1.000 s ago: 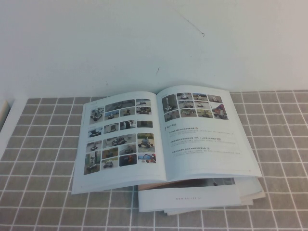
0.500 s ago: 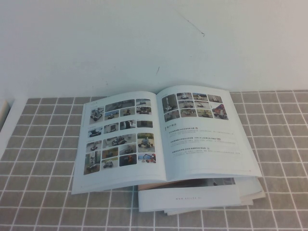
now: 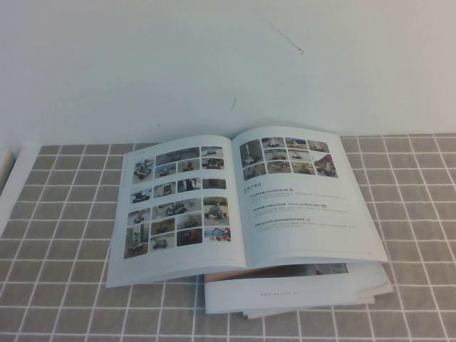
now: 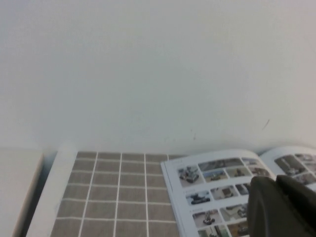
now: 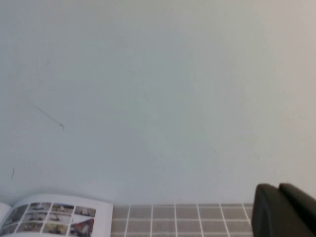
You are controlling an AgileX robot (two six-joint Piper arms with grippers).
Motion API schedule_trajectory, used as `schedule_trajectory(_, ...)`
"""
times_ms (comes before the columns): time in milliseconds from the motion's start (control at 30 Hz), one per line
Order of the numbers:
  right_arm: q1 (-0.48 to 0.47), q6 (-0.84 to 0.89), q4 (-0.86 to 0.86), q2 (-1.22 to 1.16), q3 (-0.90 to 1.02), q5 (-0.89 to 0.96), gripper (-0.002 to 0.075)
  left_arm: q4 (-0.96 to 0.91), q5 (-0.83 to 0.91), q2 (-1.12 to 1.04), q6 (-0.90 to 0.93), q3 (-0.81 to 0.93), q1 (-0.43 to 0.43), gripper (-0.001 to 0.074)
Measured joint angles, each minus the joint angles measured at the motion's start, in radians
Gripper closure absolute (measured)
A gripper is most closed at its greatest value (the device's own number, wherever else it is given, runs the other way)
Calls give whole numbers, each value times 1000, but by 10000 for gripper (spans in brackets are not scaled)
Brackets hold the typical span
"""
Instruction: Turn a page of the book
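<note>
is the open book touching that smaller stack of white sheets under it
Touching. In the high view the book lies open on top of the stack of white sheets, its near edge resting on it. Neither the left gripper nor the right gripper is near the book.

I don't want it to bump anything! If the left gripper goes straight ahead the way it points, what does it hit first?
Probably the book: the left gripper points over its photo-grid side. Depth is unclear, so it might pass above and reach the wall.

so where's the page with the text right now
The page lies flat as the right half of the open book, mid-table in the high view, its near edge over a stack of sheets; neither gripper touches it.
</note>
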State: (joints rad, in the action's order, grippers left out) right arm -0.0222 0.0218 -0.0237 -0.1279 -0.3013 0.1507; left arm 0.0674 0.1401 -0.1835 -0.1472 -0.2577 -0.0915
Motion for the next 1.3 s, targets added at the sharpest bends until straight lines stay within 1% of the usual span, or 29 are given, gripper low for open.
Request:
schedule_trajectory(33, 0, 0, 0, -7, -6, 5, 729, 0, 16, -42, 2, -27, 0, 738)
schedule_trajectory(167, 0, 13, 0, -187, -131, 127, 729, 0, 57, -266, 37, -146, 0, 738)
schedule_trajectory(300, 0, 94, -26, -365, -232, 251, 729, 4, 138, -482, 89, -260, 0, 738)
schedule_trajectory(367, 0, 169, -54, -451, -281, 296, 729, 22, 192, -587, 120, -319, 0, 738)
schedule_trajectory(467, 0, 334, -101, -583, -341, 326, 729, 99, 258, -754, 198, -423, 0, 738)
schedule_trajectory(600, 0, 511, -191, -740, -414, 321, 729, 276, 282, -960, 323, -542, -2, 738)
schedule_trajectory(667, 0, 568, -261, -799, -440, 300, 729, 387, 280, -1058, 409, -593, -13, 738)
schedule_trajectory(767, 0, 643, -377, -895, -483, 297, 729, 571, 269, -1208, 585, -667, -45, 738)
schedule_trajectory(833, 0, 704, -464, -979, -527, 336, 729, 700, 261, -1307, 739, -728, -74, 738)
schedule_trajectory(900, 0, 783, -542, -1053, -566, 380, 729, 786, 256, -1394, 856, -791, -101, 738)
schedule_trajectory(933, 2, 879, -611, -1108, -592, 409, 728, 817, 256, -1440, 901, -822, -112, 738)
schedule_trajectory(967, 4, 940, -678, -1151, -606, 427, 727, 837, 256, -1477, 931, -846, -118, 738)
schedule_trajectory(1033, 8, 1097, -834, -1227, -632, 444, 715, 867, 261, -1562, 960, -904, -127, 738)
schedule_trajectory(1067, 8, 1157, -900, -1254, -640, 446, 704, 878, 263, -1594, 967, -927, -129, 738)
schedule_trajectory(1167, 8, 1352, -1113, -1340, -650, 448, 621, 909, 279, -1695, 976, -1001, -131, 738)
schedule_trajectory(1233, 8, 1436, -1220, -1395, -651, 454, 512, 915, 286, -1740, 976, -1033, -131, 738)
schedule_trajectory(1300, 8, 1490, -1277, -1450, -662, 468, 379, 918, 289, -1778, 976, -1051, -131, 738)
